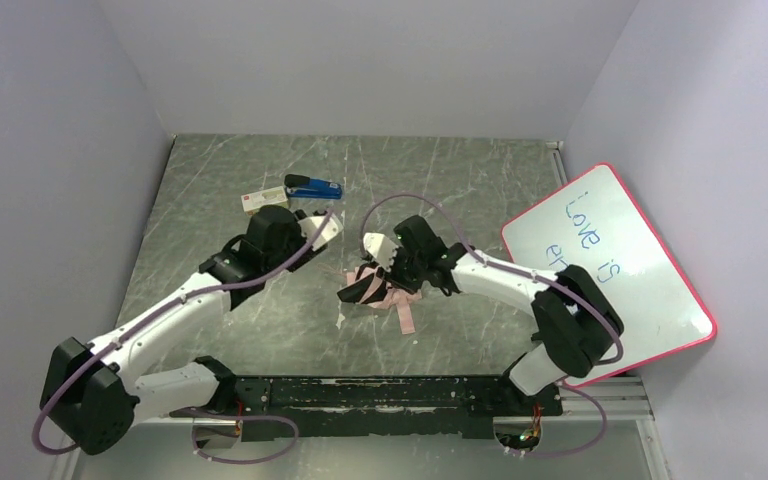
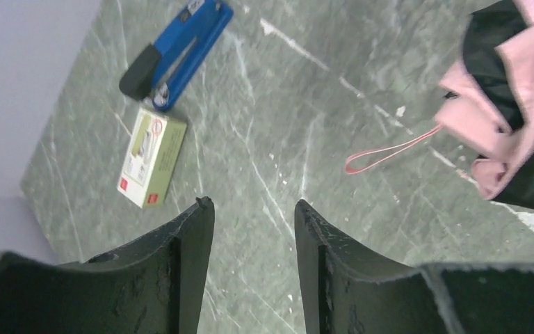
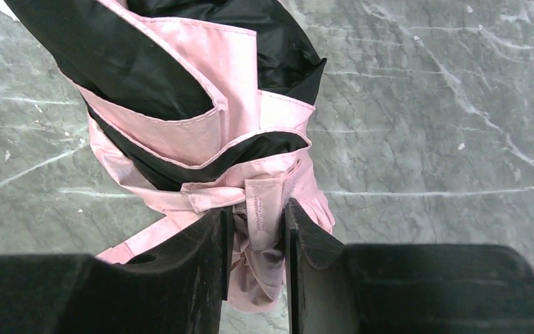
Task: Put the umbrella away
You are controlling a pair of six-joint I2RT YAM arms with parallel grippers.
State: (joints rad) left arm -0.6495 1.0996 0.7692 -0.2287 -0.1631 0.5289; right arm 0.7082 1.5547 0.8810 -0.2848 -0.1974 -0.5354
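A grey marbled table (image 1: pixel 260 180) fills the walled cell, and a red-framed whiteboard (image 1: pixel 610 270) with blue handwriting leans at its right edge. The two white arms reach in from the near edge toward the middle. The umbrella (image 1: pixel 380 290) lies near the table's centre, a loosely gathered bundle of pale pink and black fabric (more crumpled than rolled), with a pink tab trailing toward the near edge. The right gripper (image 1: pixel 375 250) is down on it: in the right wrist view its fingers (image 3: pixel 208 257) stand close together, pinching the bunched pink fabric and tie band of the umbrella (image 3: pixel 201 125) between them. The left gripper (image 1: pixel 325 228) hangs just left of the bundle; the left wrist view shows its fingers (image 2: pixel 195 243) spread with only bare table in the gap, apart from the umbrella (image 2: pixel 507 104) at the upper right. Toward the far side lies a blue and black stapler (image 1: pixel 312 187), and just beside it a small white and green box (image 1: pixel 263 200). A thin pink strap (image 2: pixel 389 153) loops out flat on the table from the umbrella's left side.
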